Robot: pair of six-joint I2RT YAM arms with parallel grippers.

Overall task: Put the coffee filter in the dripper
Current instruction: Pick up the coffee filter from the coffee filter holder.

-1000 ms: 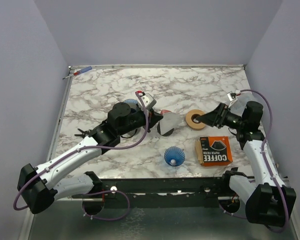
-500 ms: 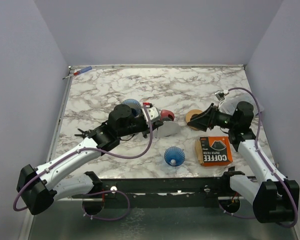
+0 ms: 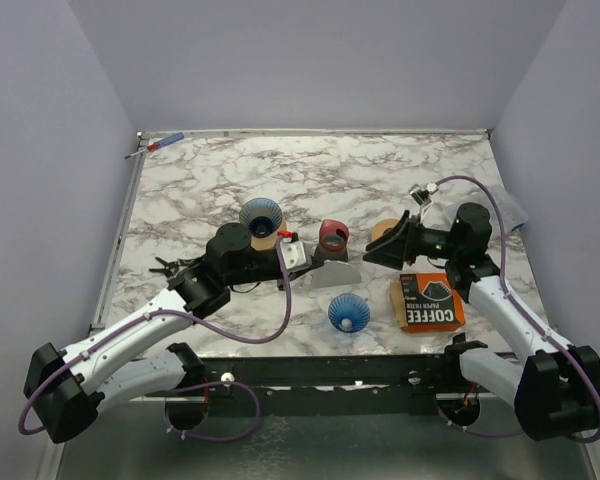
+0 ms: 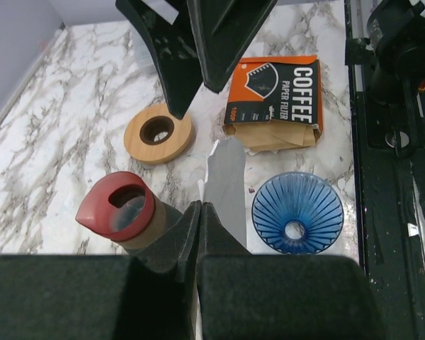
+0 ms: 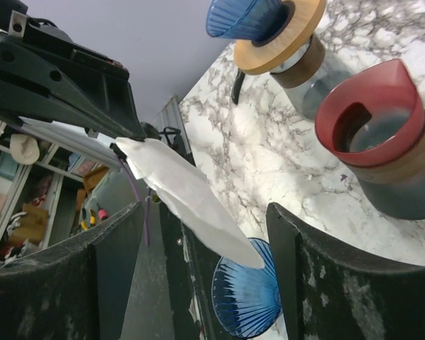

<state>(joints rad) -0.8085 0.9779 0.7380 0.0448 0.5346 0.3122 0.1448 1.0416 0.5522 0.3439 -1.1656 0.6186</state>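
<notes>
Left claw (image 4: 200,212) gripped the white paper coffee filter (image 4: 227,185) over the marble worktop's (image 3: 380,170) front-middle, long axis pointing at the right claw (image 3: 372,252), whose jaws stood apart close by; blue ribbed dripper (image 3: 348,312) sat just frontward.

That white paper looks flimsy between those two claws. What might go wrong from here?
The coffee filter is pinched only at its edge by the shut left gripper; if the open right gripper closes and pulls, it might tear or slip. The red-lidded jar stands close beside them, so either arm could knock it.
</notes>
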